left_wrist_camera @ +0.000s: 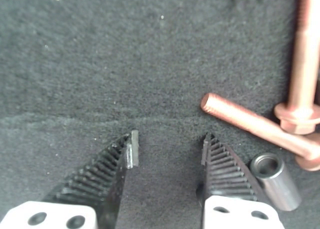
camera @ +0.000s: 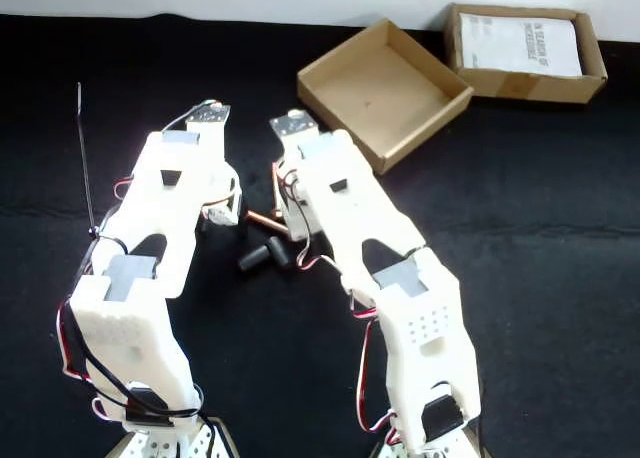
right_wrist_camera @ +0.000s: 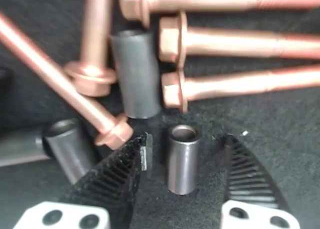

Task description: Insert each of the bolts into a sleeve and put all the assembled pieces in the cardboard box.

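Serrated fingers (right_wrist_camera: 117, 166) of my right gripper (right_wrist_camera: 185, 140) stand spread, one either side of a dark sleeve (right_wrist_camera: 183, 161) lying between them, touching neither. Judged step: first pick-up of a sleeve. Next move calls for a square closure that does not disturb the copper bolts (right_wrist_camera: 240, 41) just beyond. Left gripper (left_wrist_camera: 169, 141): spread, empty, a bolt (left_wrist_camera: 250, 121) just beside. Cardboard box (camera: 385, 88): well apart, no assemblies inside.

Sleeves (camera: 255, 257) before bolt (camera: 263, 219), on table (camera: 540, 278)
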Tool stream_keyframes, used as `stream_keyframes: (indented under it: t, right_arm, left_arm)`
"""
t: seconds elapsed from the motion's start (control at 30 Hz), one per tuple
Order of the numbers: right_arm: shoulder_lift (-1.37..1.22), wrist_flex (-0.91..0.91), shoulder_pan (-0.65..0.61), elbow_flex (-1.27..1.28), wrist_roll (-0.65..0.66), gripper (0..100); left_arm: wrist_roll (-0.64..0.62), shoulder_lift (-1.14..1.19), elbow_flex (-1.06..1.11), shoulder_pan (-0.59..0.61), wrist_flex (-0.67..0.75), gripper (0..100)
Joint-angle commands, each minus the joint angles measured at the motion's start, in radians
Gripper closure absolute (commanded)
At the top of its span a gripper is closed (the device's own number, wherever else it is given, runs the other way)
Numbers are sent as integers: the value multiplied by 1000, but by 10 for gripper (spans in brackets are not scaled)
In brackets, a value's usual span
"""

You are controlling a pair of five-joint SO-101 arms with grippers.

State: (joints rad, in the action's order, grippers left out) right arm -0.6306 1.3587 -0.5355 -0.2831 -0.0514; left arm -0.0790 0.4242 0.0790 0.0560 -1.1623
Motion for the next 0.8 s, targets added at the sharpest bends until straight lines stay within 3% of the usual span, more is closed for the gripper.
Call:
stream_keyframes:
  t: [0.0,0.37,0.47,0.77]
  right_arm:
    - [-7,1,15,7,9,887]
    - [-88,4,53,-1,11,910]
    - [-84,5,65,-1,52,977]
    - [223,151,150,-163,92,991]
  left_arm:
    - [8,-15,-2,2,12,786]
    - [8,-15,-2,2,12,786]
    - [8,-15,-2,2,12,786]
    - [8,-15,4,1,11,787]
